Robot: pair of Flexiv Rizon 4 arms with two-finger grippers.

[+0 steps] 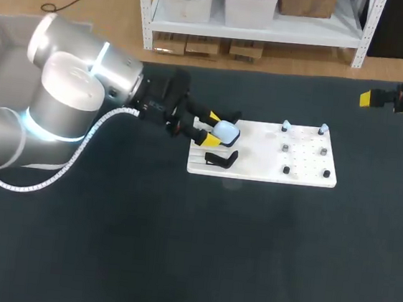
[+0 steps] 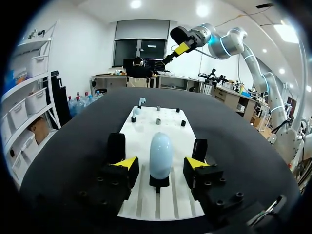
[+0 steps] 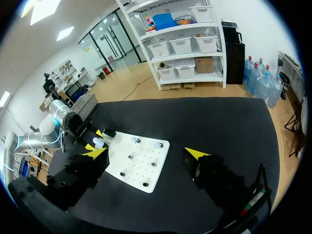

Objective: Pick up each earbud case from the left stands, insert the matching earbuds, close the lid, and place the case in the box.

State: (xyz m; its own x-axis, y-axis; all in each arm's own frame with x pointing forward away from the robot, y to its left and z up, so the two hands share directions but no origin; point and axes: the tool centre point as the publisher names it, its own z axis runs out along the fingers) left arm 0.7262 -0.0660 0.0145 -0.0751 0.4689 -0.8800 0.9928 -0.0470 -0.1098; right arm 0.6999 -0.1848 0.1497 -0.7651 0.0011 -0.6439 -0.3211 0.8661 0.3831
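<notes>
The left tool (image 2: 160, 164) stands wide astride the pale earbud case (image 2: 160, 151), upright on its stand (image 2: 159, 182) at the white board's (image 2: 173, 131) left end — closing roughly centred, the two fingers should meet it evenly.

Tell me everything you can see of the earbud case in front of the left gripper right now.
The earbud case is a smooth, pale blue-white egg shape, glossy like plastic, and no open lid shows. It stands upright on a small black stand at the end of the white board nearest the left arm. It sits between the open fingers of the left gripper, with a gap on each side. Only the stand touches it.
</notes>
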